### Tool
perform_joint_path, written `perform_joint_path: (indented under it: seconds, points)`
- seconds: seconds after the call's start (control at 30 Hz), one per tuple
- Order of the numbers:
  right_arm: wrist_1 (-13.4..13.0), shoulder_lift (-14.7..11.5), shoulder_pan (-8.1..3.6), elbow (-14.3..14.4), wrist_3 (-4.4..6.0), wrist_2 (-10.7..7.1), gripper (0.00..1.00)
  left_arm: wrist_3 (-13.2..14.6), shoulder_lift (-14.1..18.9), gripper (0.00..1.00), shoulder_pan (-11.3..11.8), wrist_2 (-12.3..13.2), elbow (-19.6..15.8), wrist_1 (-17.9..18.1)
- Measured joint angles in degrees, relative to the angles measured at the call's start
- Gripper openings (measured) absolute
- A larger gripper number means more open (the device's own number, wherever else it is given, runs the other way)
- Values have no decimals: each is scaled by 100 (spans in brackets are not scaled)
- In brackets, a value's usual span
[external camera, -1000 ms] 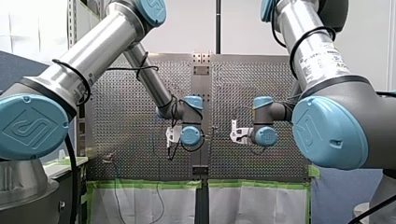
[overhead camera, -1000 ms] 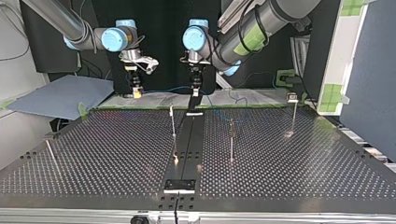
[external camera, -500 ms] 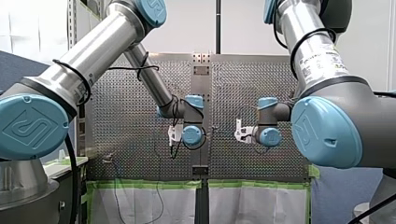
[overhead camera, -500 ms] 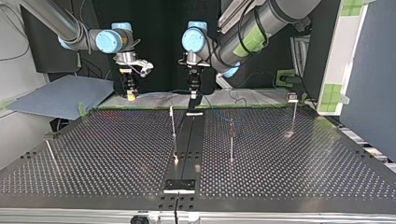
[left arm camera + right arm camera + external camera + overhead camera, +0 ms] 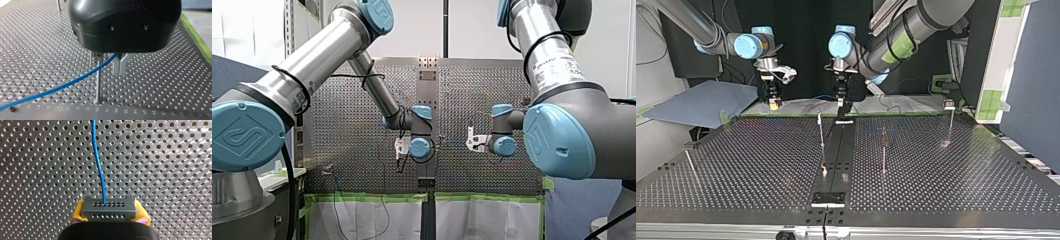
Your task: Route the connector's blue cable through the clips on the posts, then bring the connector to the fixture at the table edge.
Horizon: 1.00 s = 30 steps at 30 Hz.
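In the right wrist view my right gripper (image 5: 110, 218) is shut on the grey connector (image 5: 108, 208), with yellow pads (image 5: 78, 216) on both sides of it. The blue cable (image 5: 97, 162) leaves the connector and runs ahead over the perforated table. In the left wrist view my left gripper (image 5: 120, 71) has its metal fingers shut on the blue cable (image 5: 62, 86), right beside a thin post (image 5: 98, 82). In the top view my right gripper (image 5: 772, 103) hangs at the far left and my left gripper (image 5: 841, 110) near the far middle, both above the table's far edge.
Thin posts stand on the table in the top view: one left of the centre strip (image 5: 821, 131), one right of it (image 5: 883, 150), one at the far right (image 5: 950, 122), one leaning at the near left (image 5: 690, 164). A black fixture (image 5: 828, 198) sits at the near edge.
My right gripper has carried the connector toward the top view's left. My left gripper has shifted slightly left there, still holding the cable.
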Motion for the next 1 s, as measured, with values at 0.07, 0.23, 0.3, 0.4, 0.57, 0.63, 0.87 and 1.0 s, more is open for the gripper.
perform_joint_path:
  seconds: [0.07,0.23,0.3,0.4,0.57,0.63,0.87,1.0]
  points:
    - [-3,1,-20,-2,1,-20,0,-25,-7,0,-1,1,66,-19]
    - [-7,2,-77,-9,2,-39,0,-32,-10,0,0,1,181,-93]
    - [-8,5,-101,-10,2,-42,0,-23,-10,0,5,3,197,-101]
    - [-8,7,-135,-11,5,-44,0,0,-12,0,16,19,207,-113]
    - [-8,17,-175,-12,10,-51,0,49,-14,0,29,38,205,-133]
    - [-8,18,-187,-17,10,-54,0,57,-14,0,30,41,205,-134]
    - [-8,27,-212,-55,17,-76,0,62,-14,0,41,91,261,-137]
    - [-3,28,-224,-73,17,-79,0,64,-15,0,49,108,308,-145]
